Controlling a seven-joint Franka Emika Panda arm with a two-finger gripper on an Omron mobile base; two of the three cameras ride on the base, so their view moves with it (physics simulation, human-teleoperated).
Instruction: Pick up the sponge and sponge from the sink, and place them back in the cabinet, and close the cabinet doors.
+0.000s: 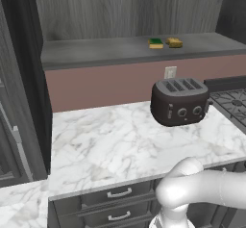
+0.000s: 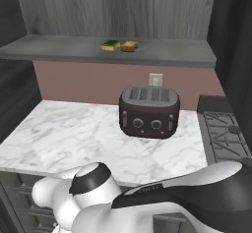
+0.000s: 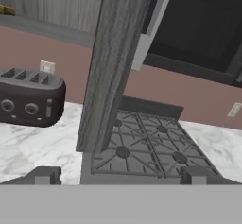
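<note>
pincer (image 3: 120,176) gaped empty before the right door (image 3: 116,67); both sponges (image 1: 165,43) lay on the shelf (image 1: 96,49), so shutting doors seemingly came next.

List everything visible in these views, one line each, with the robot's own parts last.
sponges: two, one green-topped and one golden-tan, side by side on the cabinet shelf
cabinet shelf: one, flat grey, above the counter
cabinet doors: two, grey wood-grain, standing open, the right one edge-on in the hand view
toaster: one, dark, four slots, on the counter
counter: one, white marble
wall outlets: two, white, one behind the toaster and one right of the stove
stove: one, dark grates, right of the counter
drawers: dark grey, silver handles, below the counter
arm: one, white
gripper: one, open, empty
</note>
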